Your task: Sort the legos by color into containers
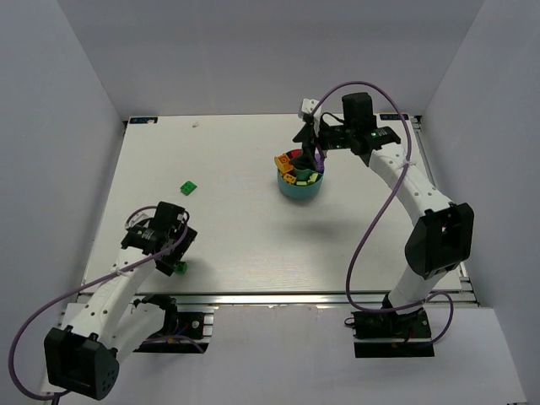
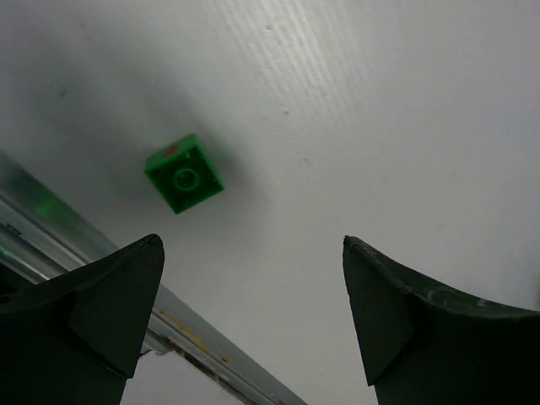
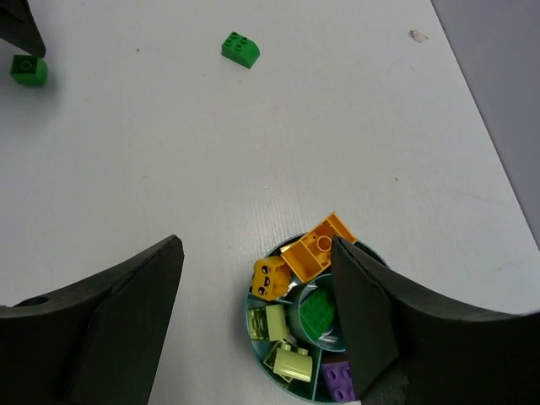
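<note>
Nearly square, green lego (image 2: 184, 173), flat side toward rail (image 2: 38, 207).

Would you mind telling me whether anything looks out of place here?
One green brick lies loose mid-table and a second green brick sits by the open left gripper, both far from the teal dish. An orange brick juts over its rim.

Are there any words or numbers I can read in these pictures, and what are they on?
None: no word, number or label can be read in any view.
The teal dish and the table show no print.
One orange brick has dark marks like a face, not letters.
</note>
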`<state>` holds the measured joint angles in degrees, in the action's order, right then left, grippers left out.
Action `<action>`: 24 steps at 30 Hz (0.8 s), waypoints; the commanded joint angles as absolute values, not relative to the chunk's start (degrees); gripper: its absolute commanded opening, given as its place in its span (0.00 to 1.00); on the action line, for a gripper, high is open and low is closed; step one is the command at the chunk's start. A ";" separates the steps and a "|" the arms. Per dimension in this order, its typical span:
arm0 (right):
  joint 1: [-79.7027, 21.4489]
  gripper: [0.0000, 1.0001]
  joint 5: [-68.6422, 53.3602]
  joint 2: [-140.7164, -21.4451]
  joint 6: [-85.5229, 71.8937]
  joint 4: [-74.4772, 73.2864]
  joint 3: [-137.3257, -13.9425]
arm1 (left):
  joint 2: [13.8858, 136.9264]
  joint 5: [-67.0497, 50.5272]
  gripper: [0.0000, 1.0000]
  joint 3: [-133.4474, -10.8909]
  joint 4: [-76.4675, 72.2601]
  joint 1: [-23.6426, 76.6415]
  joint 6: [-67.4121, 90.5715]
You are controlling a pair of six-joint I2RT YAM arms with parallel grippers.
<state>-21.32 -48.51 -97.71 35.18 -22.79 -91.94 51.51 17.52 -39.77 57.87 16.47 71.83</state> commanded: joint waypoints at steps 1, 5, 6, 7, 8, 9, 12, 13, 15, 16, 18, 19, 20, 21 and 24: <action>-21.01 0.75 -52.91 -97.65 35.86 -22.50 -90.27 | 51.50 15.91 0.96 -37.71 62.40 13.72 74.88; -21.01 0.75 -53.09 -97.30 33.67 -20.40 -89.04 | 51.76 11.62 0.93 -31.49 57.85 10.47 75.85; -21.01 0.75 -53.09 -97.38 33.31 -19.87 -88.95 | 52.03 10.64 0.92 -30.51 55.22 9.85 76.11; -21.01 0.75 -53.09 -97.21 33.14 -19.78 -88.86 | 52.47 10.11 0.91 -29.80 53.98 9.15 76.29; -21.01 0.76 -53.00 -97.21 33.05 -19.78 -88.86 | 53.25 9.93 0.89 -29.01 51.96 9.05 76.46; -20.92 0.76 -52.91 -97.12 32.96 -19.60 -88.77 | 53.87 10.11 0.88 -28.92 51.25 8.88 76.55; -21.01 0.76 -52.47 -96.68 32.52 -19.25 -87.98 | 57.03 10.98 0.84 -29.26 48.97 8.00 75.76; -20.92 0.76 -52.47 -96.42 32.43 -19.16 -87.80 | 57.74 11.16 0.83 -29.35 48.35 7.56 75.15; -21.00 0.76 -52.38 -96.07 32.08 -18.99 -87.10 | 59.67 11.69 0.81 -29.79 47.03 7.12 74.62; -20.92 0.76 -52.30 -95.63 31.91 -18.46 -86.84 | 60.11 11.95 0.79 -30.23 46.67 6.60 74.18; -21.00 0.76 -52.12 -95.19 31.55 -18.11 -85.78 | 61.34 12.39 0.76 -30.67 46.14 6.07 73.74; -21.01 0.76 -52.03 -94.84 31.47 -18.02 -85.52 | 61.70 12.65 0.73 -30.93 46.14 5.46 73.31; -21.01 0.76 -51.94 -94.57 31.38 -17.76 -85.26 | 61.87 12.83 0.72 -31.02 46.14 5.19 73.13; -20.92 0.76 -51.86 -94.40 31.29 -17.67 -84.82 | 62.05 13.01 0.71 -31.11 46.32 4.92 73.13; -21.01 0.76 -51.59 -93.78 31.20 -17.49 -83.94 | 61.70 13.71 0.66 -31.29 46.76 4.31 72.69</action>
